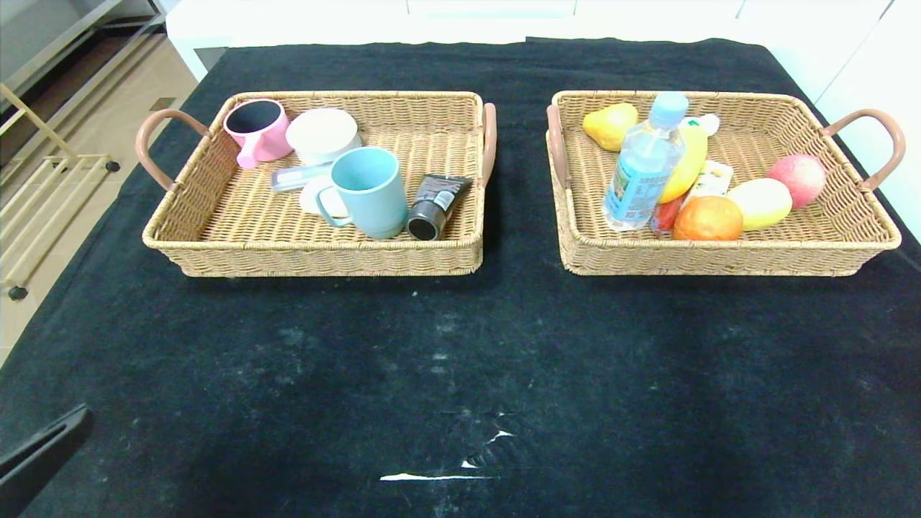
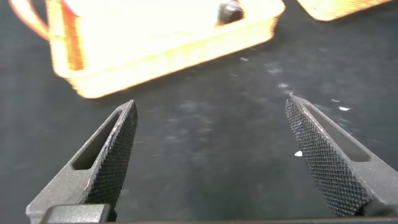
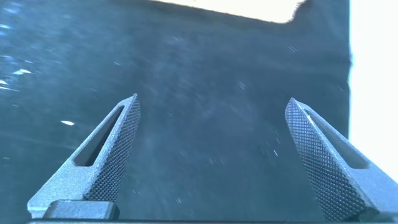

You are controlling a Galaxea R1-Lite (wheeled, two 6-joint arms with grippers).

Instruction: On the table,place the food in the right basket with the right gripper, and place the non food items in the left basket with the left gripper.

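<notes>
On the table (image 1: 460,360) the left basket (image 1: 216,223) holds the pale teal mug (image 1: 370,191) and the black squeeze tube (image 1: 435,205). In the right basket (image 1: 849,216) stand the clear bottle (image 1: 644,169), the long yellow mango (image 1: 689,167), the small carton (image 1: 710,180) and the orange-red sausage (image 1: 665,214). My left gripper (image 2: 210,99) hovers open and empty over bare cloth, short of the left basket (image 2: 155,56). The right gripper (image 3: 213,98) is open and empty over cloth, out of the head view.
A pink cup (image 1: 257,129), a white round lid (image 1: 321,133) and a clear flat item share the left basket. Round fruits (image 1: 709,218) lie in the right basket. A black piece of the left arm (image 1: 43,457) shows at the near left corner. White scuffs (image 1: 439,476) mark the cloth.
</notes>
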